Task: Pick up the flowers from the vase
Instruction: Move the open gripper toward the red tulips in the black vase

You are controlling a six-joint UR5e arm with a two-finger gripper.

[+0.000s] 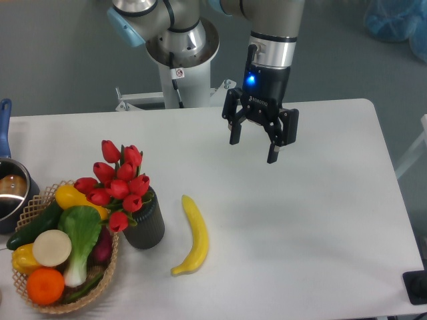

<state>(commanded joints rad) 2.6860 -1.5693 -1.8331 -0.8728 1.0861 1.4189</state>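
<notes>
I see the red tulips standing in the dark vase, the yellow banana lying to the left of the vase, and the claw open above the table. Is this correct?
Not quite. In the camera view the banana lies to the right of the vase, not to its left; the wicker basket is what sits on the left. The rest holds: the red tulips stand in the dark vase, and the claw is open above the table.

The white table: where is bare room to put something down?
The white table is bare right of the yellow banana, under and beyond the open black gripper. The left is crowded: red tulips in the dark ribbed vase, woven basket, pot.
</notes>
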